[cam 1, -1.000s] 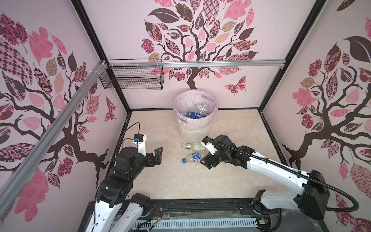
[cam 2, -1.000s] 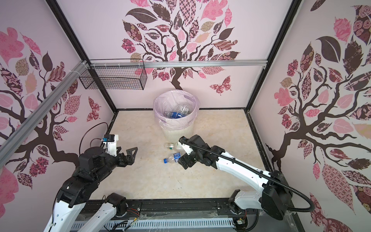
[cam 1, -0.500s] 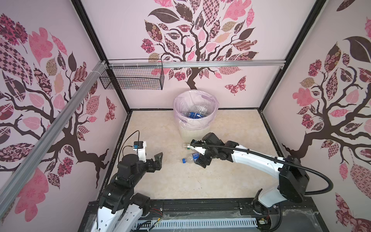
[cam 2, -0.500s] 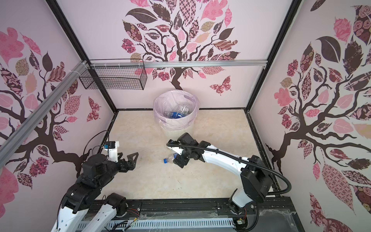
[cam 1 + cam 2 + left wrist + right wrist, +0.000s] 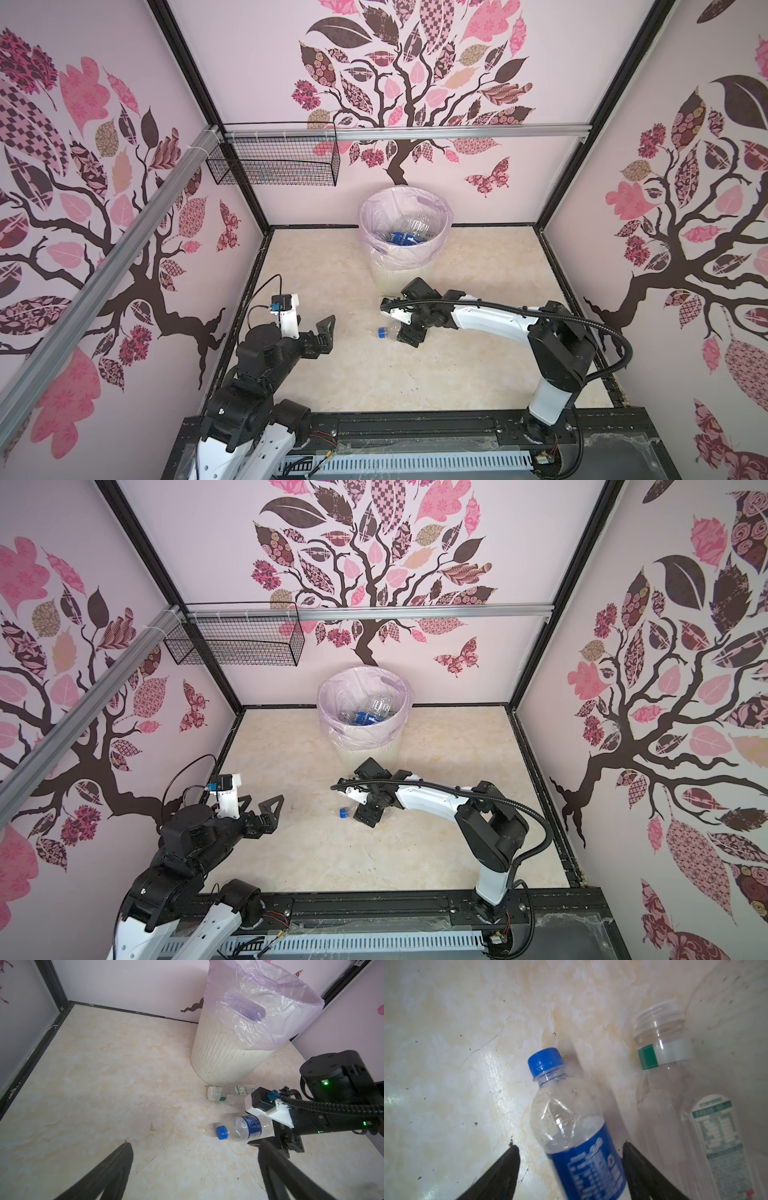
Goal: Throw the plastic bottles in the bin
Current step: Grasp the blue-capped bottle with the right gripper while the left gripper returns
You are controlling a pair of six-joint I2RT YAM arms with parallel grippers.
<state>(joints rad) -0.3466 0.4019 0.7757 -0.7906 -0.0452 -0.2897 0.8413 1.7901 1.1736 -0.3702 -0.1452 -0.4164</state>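
A robot test cell dressed up as a room, not a lived-in home; the back wall (image 5: 257, 75) and both side walls are pale pink panels printed with tree-and-leaf decals, joined by black frame posts (image 5: 185, 62) with aluminium rails (image 5: 457, 133) strapped across; the bench (image 5: 478, 374) is a cream marble-look sheet; two robot arms (image 5: 490, 322) stand on a black track (image 5: 415, 426) above a slotted cable duct (image 5: 415, 461); a wire mesh basket (image 5: 274, 166) hangs from a rail; a bag-lined bin (image 5: 390, 276) stands by the back wall.
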